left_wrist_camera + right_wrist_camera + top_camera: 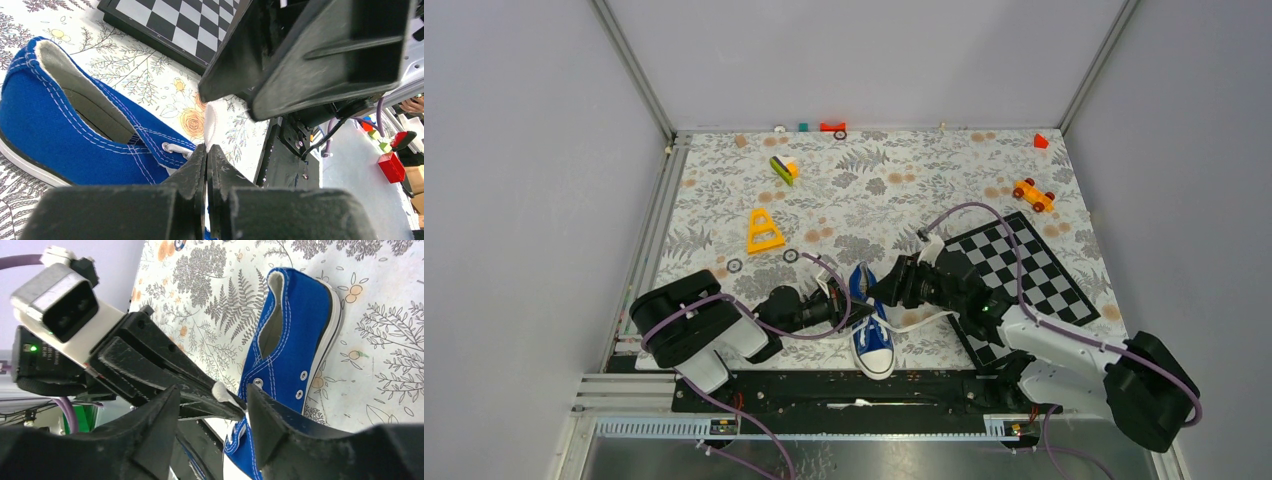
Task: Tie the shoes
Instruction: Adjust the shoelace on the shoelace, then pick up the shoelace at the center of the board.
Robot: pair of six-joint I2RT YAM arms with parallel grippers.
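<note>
Since the left hand (206, 151) is pinching just a small bit of white lace (210, 121) at the very tips of its fingers, pressed together w/ no gap, the main risk is the lace slipping out if either arm is pulling sideways. The right hand (211, 393) is sitting spread, jaws either side of the left hand's tips and that lace bit, gripping nothing. Closing from here, it's prob. catching the left fingers along w/ the lace, or missing the lace, since so little is poking out. Both hands are crowding one spot, so a bump btwn them is looking likely. A hard tug is also prob. dragging the shoe (873, 335), since nothing is holding it down. Can't tell how the laces are crossing; the hands are blocking the eyelets in the top view.

Pose: left arm is sitting low, stretched in from the left, tips pointing at the shoe's lace area. Right arm is sitting stretched in from the right, past the chessboard (1024, 275) corner, hand angling toward the same spot. Shoe is sitting sole-down on the floral tabletop (904, 190) btwn the two arms, toe pointing to the near edge, one lace trailing right toward the chessboard.
</note>
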